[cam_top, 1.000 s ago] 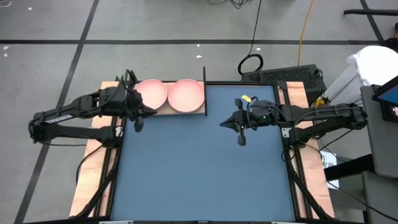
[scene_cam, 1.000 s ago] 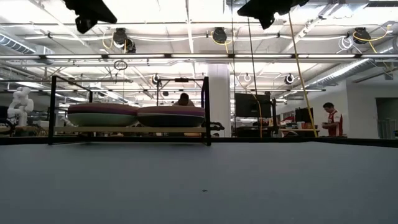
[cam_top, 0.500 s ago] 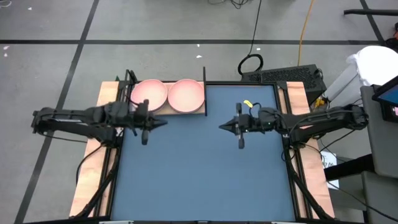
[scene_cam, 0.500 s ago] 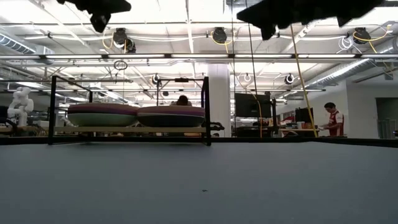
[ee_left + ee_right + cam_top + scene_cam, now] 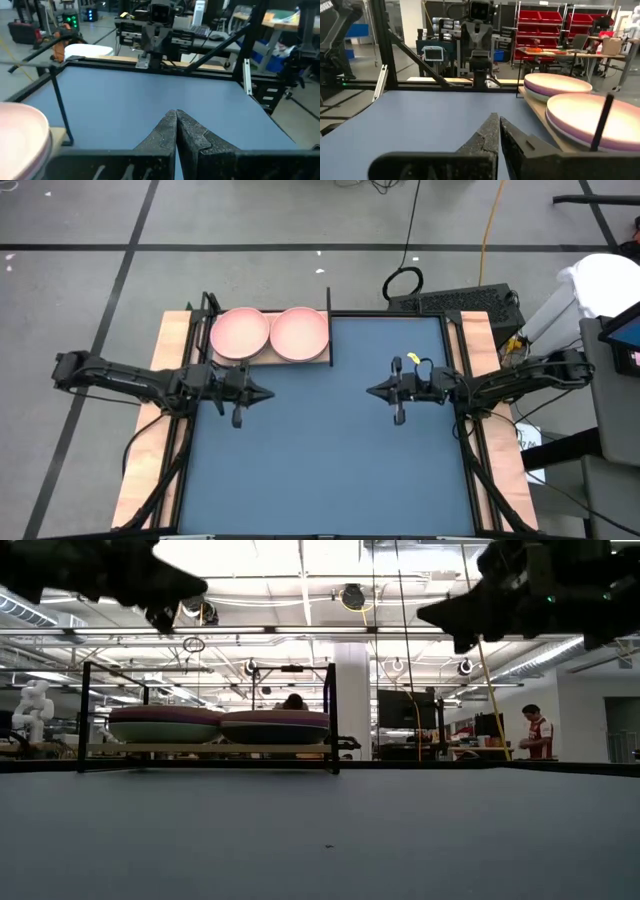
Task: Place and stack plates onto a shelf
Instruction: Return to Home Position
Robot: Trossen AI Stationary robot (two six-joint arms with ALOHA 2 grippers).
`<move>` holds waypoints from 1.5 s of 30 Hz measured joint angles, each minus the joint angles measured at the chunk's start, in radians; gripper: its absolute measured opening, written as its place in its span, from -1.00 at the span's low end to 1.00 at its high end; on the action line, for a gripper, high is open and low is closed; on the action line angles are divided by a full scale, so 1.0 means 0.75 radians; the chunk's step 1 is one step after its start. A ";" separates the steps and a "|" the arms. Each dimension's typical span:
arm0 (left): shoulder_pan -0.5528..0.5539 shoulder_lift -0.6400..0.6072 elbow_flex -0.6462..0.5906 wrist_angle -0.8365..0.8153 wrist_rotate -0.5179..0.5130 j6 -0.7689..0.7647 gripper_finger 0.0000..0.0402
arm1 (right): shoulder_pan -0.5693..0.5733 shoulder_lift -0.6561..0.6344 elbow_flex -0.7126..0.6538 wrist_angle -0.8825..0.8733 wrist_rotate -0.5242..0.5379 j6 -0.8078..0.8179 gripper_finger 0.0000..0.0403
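Observation:
Two stacks of plates stand side by side on the light-wood shelf point(image 5: 322, 362) at the mat's far left corner, a salmon pink plate on top of each stack point(image 5: 241, 333) point(image 5: 299, 333). The low view shows purple plates point(image 5: 165, 715) point(image 5: 275, 719) under the pink tops and darker plates beneath; the lower ones are mostly hidden. My left gripper point(image 5: 268, 394) hovers shut over the mat, just near of the shelf. My right gripper point(image 5: 372, 391) hovers shut over the mat's right half. Both point toward the mat's middle and hold nothing.
The blue-grey mat point(image 5: 320, 470) covers the table between wooden side strips point(image 5: 140, 480). Thin black posts point(image 5: 329, 325) stand at the shelf's corners. A keyboard point(image 5: 465, 302) and cables lie beyond the far edge. A person point(image 5: 530, 732) stands far back in the room.
My left gripper has drawn back from beside the shelf's left end, moving toward the near edge and the mat's middle, and sunk lower. My right gripper has moved slightly right and toward the near edge, also lower. The plates have stayed put.

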 joint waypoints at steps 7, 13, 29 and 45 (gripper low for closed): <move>-0.039 -0.007 -0.195 0.192 0.001 -0.051 -0.97 | 0.000 0.000 -0.137 0.144 0.028 0.012 -1.00; -0.044 -0.007 -0.278 0.283 -0.011 -0.045 -0.97 | 0.000 0.000 -0.246 0.232 0.028 0.008 -1.00; -0.042 -0.008 -0.464 0.619 -0.021 0.027 -0.97 | 0.000 -0.017 -0.327 0.262 -0.052 -0.038 -1.00; -0.042 -0.483 -0.464 0.295 -0.105 0.046 -0.97 | -0.001 -0.259 -0.328 0.035 -0.116 -0.018 -1.00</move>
